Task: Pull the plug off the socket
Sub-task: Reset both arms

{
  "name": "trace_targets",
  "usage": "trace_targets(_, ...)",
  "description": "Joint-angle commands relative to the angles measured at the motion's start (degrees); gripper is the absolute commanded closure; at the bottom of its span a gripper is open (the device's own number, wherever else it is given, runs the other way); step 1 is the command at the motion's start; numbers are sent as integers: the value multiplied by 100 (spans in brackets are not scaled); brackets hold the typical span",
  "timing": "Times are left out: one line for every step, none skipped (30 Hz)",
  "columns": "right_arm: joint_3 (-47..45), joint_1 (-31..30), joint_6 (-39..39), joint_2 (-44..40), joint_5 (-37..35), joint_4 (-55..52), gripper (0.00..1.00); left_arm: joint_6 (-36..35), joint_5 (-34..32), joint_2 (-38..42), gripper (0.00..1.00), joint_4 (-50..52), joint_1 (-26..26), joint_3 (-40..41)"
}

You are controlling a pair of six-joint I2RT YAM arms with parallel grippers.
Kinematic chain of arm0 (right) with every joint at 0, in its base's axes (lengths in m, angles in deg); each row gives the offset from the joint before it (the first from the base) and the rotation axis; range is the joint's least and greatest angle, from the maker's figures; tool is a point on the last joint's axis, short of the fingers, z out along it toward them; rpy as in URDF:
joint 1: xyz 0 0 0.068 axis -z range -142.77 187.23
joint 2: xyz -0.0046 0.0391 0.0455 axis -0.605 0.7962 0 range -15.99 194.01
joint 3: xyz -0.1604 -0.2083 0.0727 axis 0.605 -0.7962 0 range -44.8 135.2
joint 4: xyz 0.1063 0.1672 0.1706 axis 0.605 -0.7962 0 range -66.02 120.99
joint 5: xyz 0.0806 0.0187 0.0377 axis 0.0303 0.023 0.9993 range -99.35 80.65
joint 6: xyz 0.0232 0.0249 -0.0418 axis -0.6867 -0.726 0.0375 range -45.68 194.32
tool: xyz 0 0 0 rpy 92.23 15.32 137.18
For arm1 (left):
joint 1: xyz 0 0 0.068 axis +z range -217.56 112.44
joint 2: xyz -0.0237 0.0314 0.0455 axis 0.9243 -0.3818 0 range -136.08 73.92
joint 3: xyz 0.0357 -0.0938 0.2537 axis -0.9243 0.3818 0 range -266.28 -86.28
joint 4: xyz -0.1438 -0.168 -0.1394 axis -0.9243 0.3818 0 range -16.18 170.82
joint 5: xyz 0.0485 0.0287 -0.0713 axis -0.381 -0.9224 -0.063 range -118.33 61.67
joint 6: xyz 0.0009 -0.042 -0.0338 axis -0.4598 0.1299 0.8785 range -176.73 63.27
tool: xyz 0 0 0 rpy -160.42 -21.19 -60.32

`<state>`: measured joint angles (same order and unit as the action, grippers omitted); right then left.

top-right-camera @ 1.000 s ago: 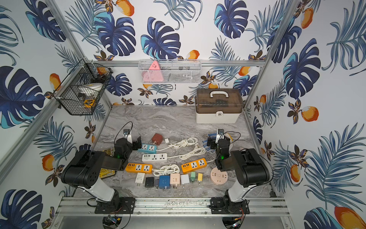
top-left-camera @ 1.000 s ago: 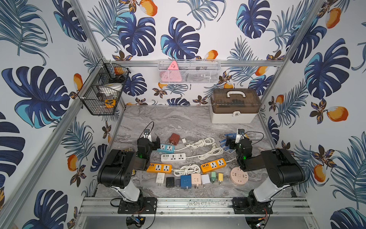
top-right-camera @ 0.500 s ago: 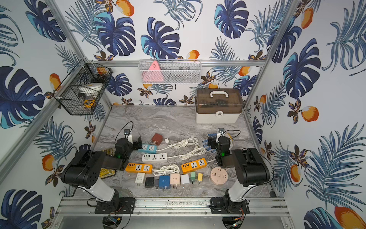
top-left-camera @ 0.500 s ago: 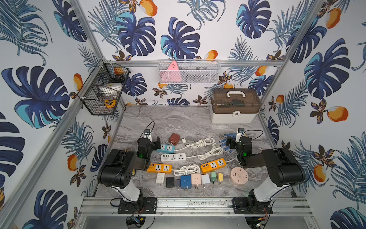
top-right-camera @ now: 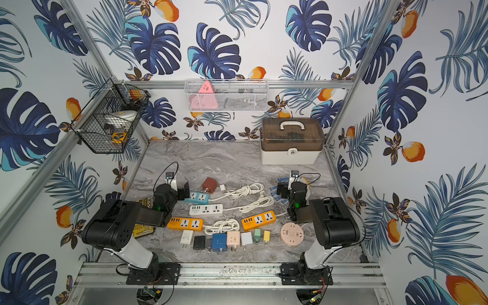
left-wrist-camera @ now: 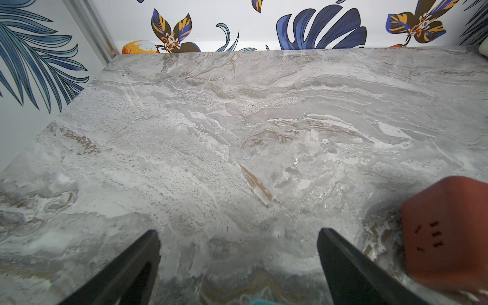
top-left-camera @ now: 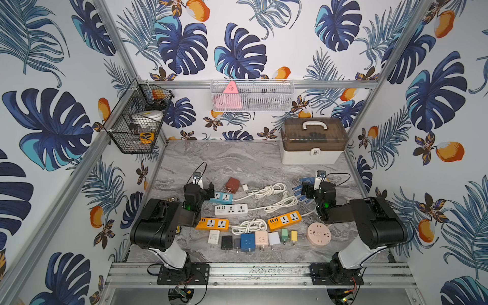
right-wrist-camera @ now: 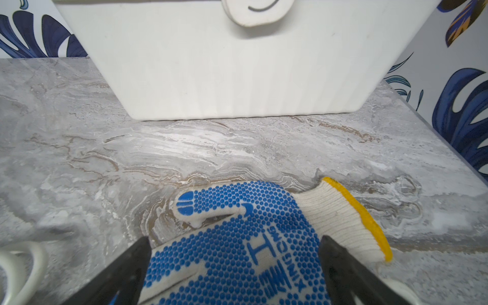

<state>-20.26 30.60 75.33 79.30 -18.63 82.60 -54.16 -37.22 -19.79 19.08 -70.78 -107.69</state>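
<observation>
Both arms were low, at the bottom of both top views. The left gripper (left-wrist-camera: 237,233) was spread wide and held nothing. Under it was the bare table (left-wrist-camera: 237,118), gray and smooth like marble. The red cube socket (left-wrist-camera: 446,229), boxy with little slots, sat at the lower right of that wrist view. It was near the gripper, maybe so that arm could reach it. In a top view a small white plug (top-left-camera: 245,188) lay just beside it; whether it was pushed in could not be told. The right gripper (right-wrist-camera: 233,239) was wide and empty too, over a knit glove (right-wrist-camera: 237,211) with bumpy blue dots.
</observation>
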Motion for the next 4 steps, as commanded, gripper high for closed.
trace_targets(36,18,-41,8,102,-31,0,-99,-26,11,1,-80,-3,-12)
trace_targets(27,22,-34,3,95,-3,0,-99,-26,15,1,-81,-3,-12)
trace_targets(-8,21,-9,1,64,66,0,-101,-26,17,1,-80,-3,-14)
trace_targets(-34,15,-5,-1,41,120,0,-99,-26,10,1,-81,-3,-14)
